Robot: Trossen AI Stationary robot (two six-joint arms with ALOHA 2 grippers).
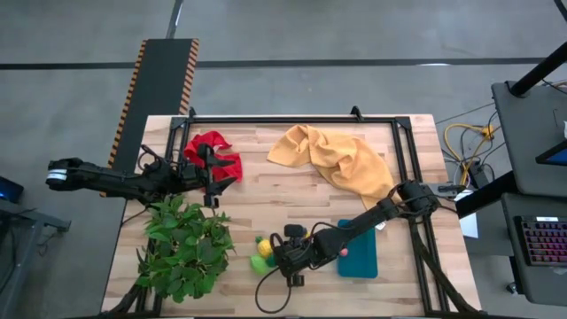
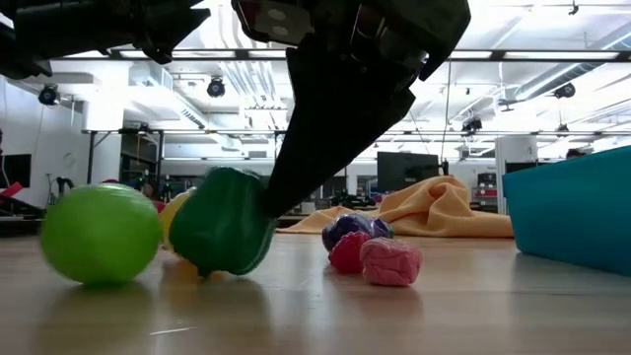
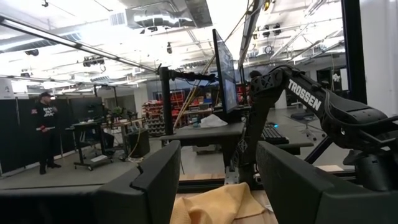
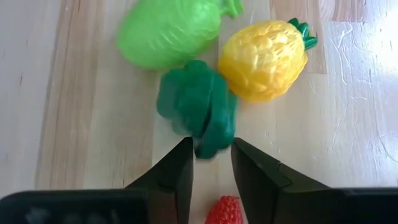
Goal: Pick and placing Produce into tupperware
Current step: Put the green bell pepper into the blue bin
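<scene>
1. A dark green toy vegetable (image 4: 200, 113) sits on the wooden table (image 1: 266, 177), its near end between the tips of the right gripper (image 4: 211, 155); the fingers stand narrowly apart on either side of it, and whether they truly pinch it cannot be told.

2. Touching or just beside it lie a lime green piece (image 4: 169, 31) and a yellow pineapple-shaped piece (image 4: 266, 57). A red strawberry-like piece (image 4: 222, 210) shows under the gripper's fingers.

3. In the low view, purple (image 2: 350, 229) and pink pieces (image 2: 390, 261) rest near the arm, between the green cluster and the teal tupperware (image 1: 358, 257), which sits just to the right arm's side and appears to hold nothing yet.

4. Risk: the grip is only on the vegetable's edge, so a lift could let it pivot and drop, or squirt forward into the neighbours.

5. Risk: the round lime and yellow pieces could roll away if nudged, scattering what remains to be picked.

6. The left gripper (image 3: 217, 180) hangs spread and empty over the table's far left, near a red cloth (image 1: 213, 152).

7. A yellow cloth (image 1: 341, 159) lies behind the tupperware and a leafy green plant (image 1: 183, 248) fills the left front corner; neither blocks the short path to the container.
</scene>
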